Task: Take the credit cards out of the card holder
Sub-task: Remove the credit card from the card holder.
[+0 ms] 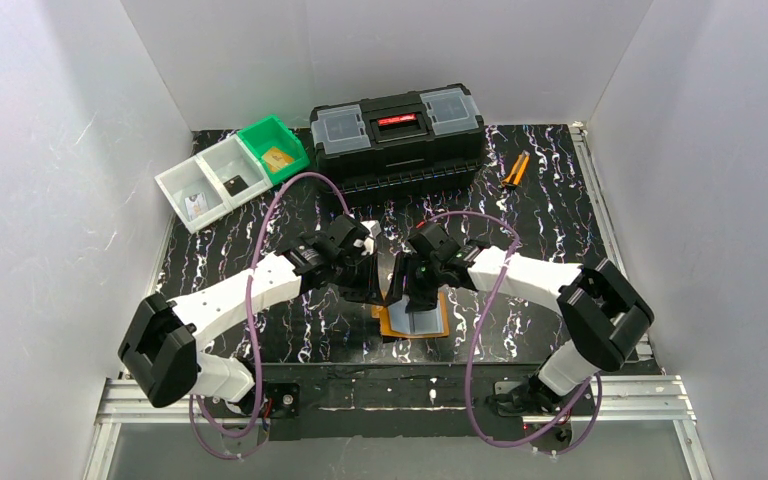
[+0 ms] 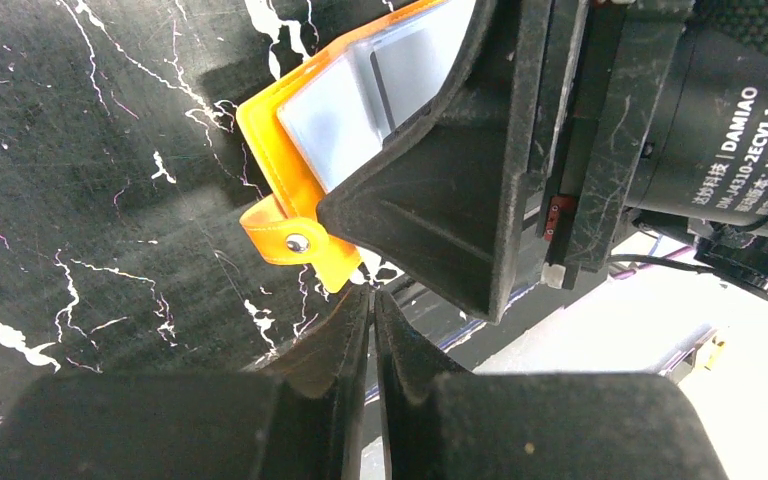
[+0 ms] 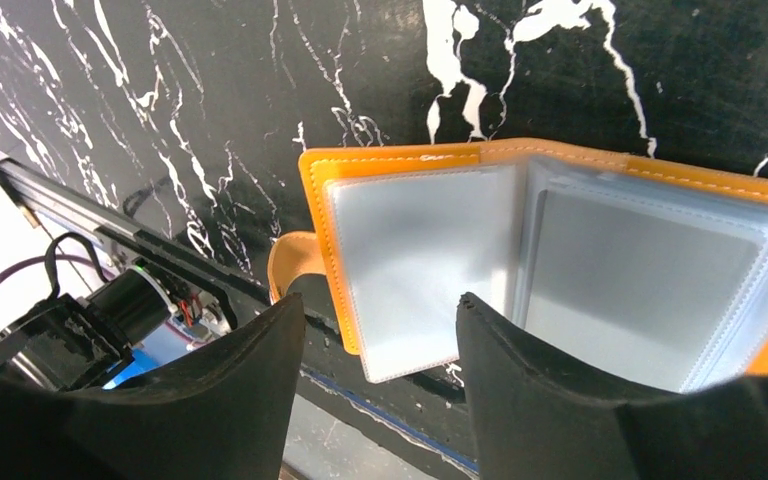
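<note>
Pockets [image 3: 415, 260] of clear plastic faced up from the card holder [image 1: 415, 325], which lay open and flat on the black marbled table [image 1: 560, 220], near its front edge and under the right gripper. We saw its snap tab [image 2: 285, 238] sticking out at one side. The right gripper [image 3: 378, 315] hung over the pockets with its fingers spread apart. The left gripper [image 2: 372, 305] sat just beside the holder, fingers pressed together. Well apart, at the back left, 1 tan card [image 1: 278, 157] lay in the green bin [image 1: 260, 135] and 1 dark card [image 1: 233, 184] in the white bin [image 1: 175, 190] beside it. At the back stood a black toolbox [image 1: 397, 135], with pliers [image 1: 513, 170] to its right.
</note>
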